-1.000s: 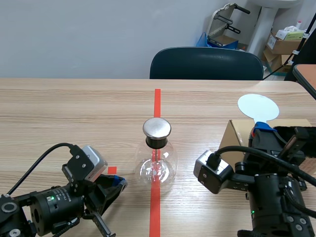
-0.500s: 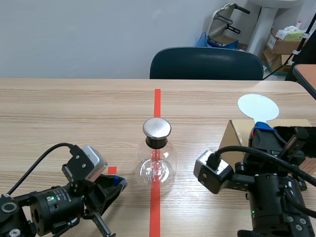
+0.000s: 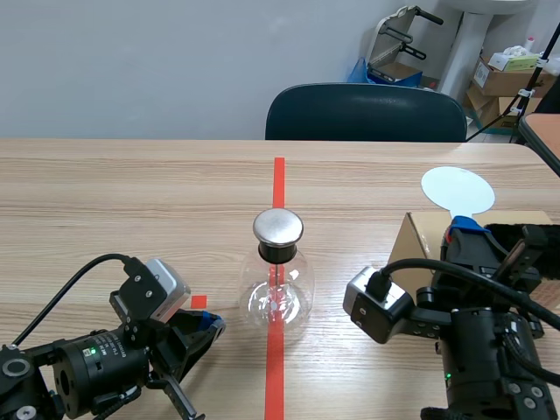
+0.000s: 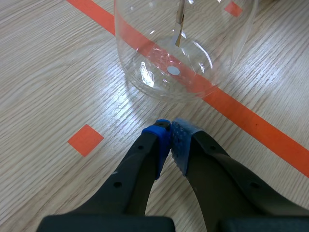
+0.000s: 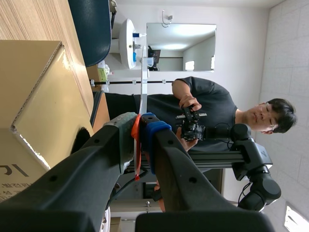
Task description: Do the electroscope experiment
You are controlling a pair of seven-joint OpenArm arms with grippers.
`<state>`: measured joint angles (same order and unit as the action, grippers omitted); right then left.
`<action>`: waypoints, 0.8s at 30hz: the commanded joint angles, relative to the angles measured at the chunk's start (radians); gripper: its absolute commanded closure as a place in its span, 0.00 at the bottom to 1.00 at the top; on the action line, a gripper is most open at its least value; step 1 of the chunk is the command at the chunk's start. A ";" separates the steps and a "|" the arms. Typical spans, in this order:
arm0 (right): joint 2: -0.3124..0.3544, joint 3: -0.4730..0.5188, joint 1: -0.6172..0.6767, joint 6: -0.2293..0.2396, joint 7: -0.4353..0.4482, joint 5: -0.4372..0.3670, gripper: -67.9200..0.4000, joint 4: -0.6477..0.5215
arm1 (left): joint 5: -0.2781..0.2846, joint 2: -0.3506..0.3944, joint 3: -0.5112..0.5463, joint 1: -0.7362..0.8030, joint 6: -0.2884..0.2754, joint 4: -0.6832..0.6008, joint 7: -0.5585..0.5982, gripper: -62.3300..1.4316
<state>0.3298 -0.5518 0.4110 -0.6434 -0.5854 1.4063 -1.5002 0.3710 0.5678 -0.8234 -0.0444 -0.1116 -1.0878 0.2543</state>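
nothing has moved; both arms sit as they were.
left fingers (image 4: 157,140) are pressed together on nothing, just short of the glass electroscope (image 3: 278,280) on the counter's (image 3: 131,201) red line; right fingers (image 5: 157,133) pinch the white paddle (image 3: 457,190) by a cardboard box (image 3: 418,249).

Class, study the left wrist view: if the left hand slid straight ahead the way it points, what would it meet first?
Most likely the round clear glass flask: its lower wall stands just ahead of the shut left hand, with only wooden table between, though depth is hard to judge.
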 commanded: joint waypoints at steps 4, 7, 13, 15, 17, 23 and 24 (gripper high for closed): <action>0.014 0.003 -0.006 -0.014 -0.007 0.007 0.98 -0.026 | 0.003 -0.005 0.003 0.000 -0.003 -0.008 0.009 0.91; 0.014 0.003 -0.006 -0.014 -0.007 0.007 0.98 -0.026 | 0.003 -0.005 0.003 0.000 -0.003 -0.008 0.009 0.91; 0.014 0.003 -0.007 -0.014 -0.007 0.007 0.98 -0.026 | 0.003 -0.005 0.003 0.000 -0.002 -0.008 0.009 0.91; 0.014 0.003 -0.010 -0.014 -0.007 0.007 0.98 -0.026 | 0.003 -0.005 0.003 0.000 -0.002 -0.008 0.009 0.91; 0.014 0.003 -0.010 -0.014 -0.007 0.008 0.98 -0.026 | 0.002 -0.005 0.003 0.000 -0.002 -0.008 0.009 0.91; 0.013 0.002 -0.009 -0.014 -0.003 0.007 0.98 -0.026 | 0.002 -0.005 0.003 0.000 -0.002 -0.008 0.003 0.91; 0.013 0.002 -0.009 -0.015 -0.004 0.006 0.98 -0.026 | 0.002 -0.005 0.003 0.000 -0.003 -0.008 -0.006 0.91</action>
<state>0.3298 -0.5518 0.4110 -0.6434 -0.5846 1.4063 -1.5002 0.3710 0.5678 -0.8234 -0.0444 -0.1116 -1.0878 0.2474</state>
